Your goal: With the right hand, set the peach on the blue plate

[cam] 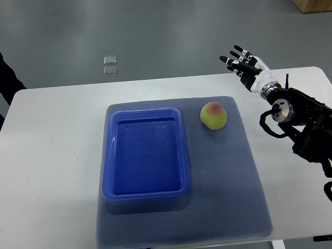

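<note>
A yellow-green peach with a reddish patch rests on the grey mat, just right of the blue plate, a rectangular tray with nothing in it. My right hand hovers above the table's far right area, up and to the right of the peach, fingers spread and holding nothing. Its dark arm enters from the right edge. No left arm shows.
The grey mat covers the middle of a white table. Two small clear squares lie on the floor beyond the table's far edge. A dark shape shows at the left edge.
</note>
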